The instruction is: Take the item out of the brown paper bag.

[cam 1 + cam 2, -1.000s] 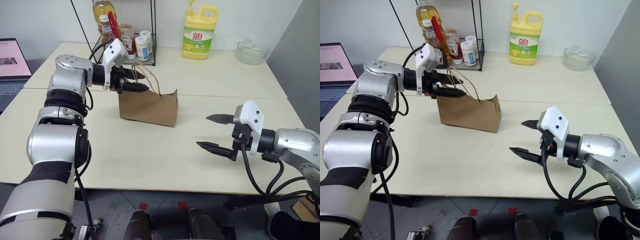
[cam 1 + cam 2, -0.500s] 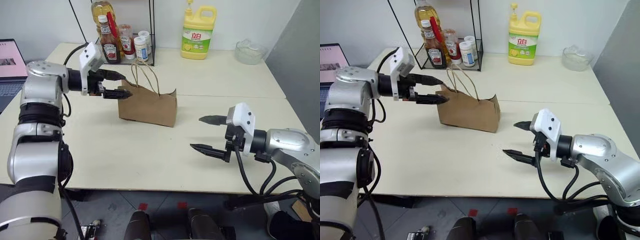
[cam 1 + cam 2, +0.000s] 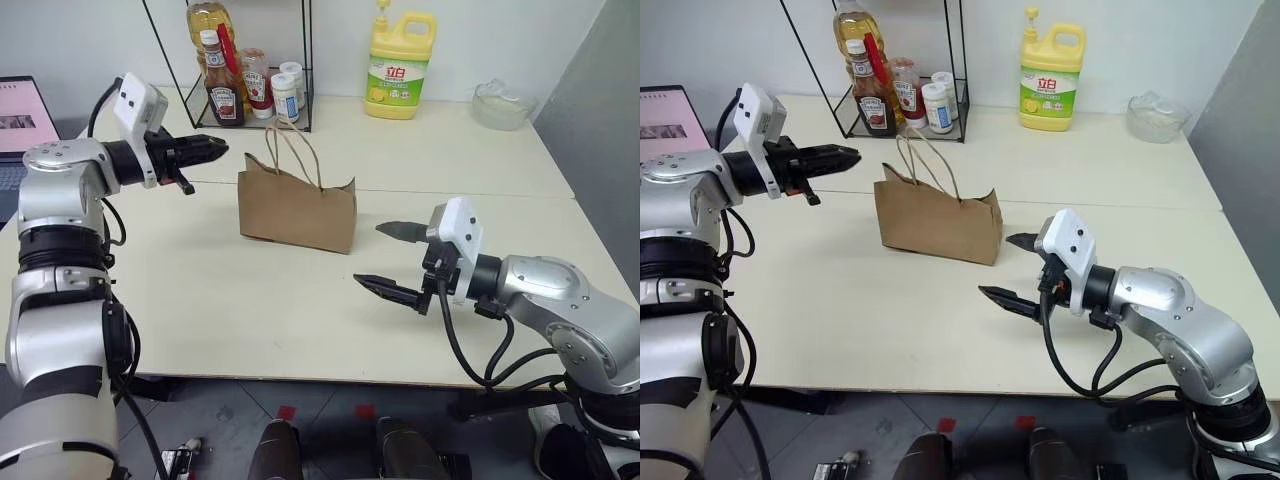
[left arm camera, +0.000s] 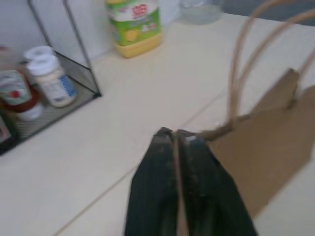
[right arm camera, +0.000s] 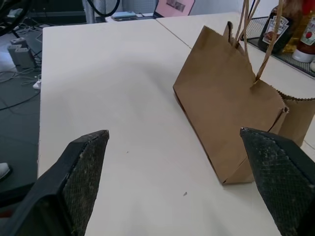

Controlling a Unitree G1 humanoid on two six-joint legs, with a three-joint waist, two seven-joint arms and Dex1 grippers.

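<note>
The brown paper bag (image 3: 297, 207) stands on the table with its two loop handles (image 3: 290, 150) upright; in the right wrist view the bag (image 5: 226, 113) rises beyond the open fingers. The item is hidden. My left gripper (image 3: 215, 148) hovers level to the left of the bag, pointing at it, shut on nothing and apart from the handles. In the left wrist view its fingertips (image 4: 167, 135) are pressed together, with the bag (image 4: 268, 132) just beyond them. My right gripper (image 3: 368, 255) is open and empty over the table, just right of the bag's near corner.
A yellow detergent jug (image 3: 400, 65) and a glass bowl (image 3: 500, 105) stand at the back. A black wire rack (image 3: 245, 85) with a ketchup bottle and jars is behind the bag. A laptop (image 3: 25, 115) sits at the far left.
My left gripper has drawn back to the left, away from the bag's handles, and has shut. My right gripper has moved left toward the bag and stayed open.
</note>
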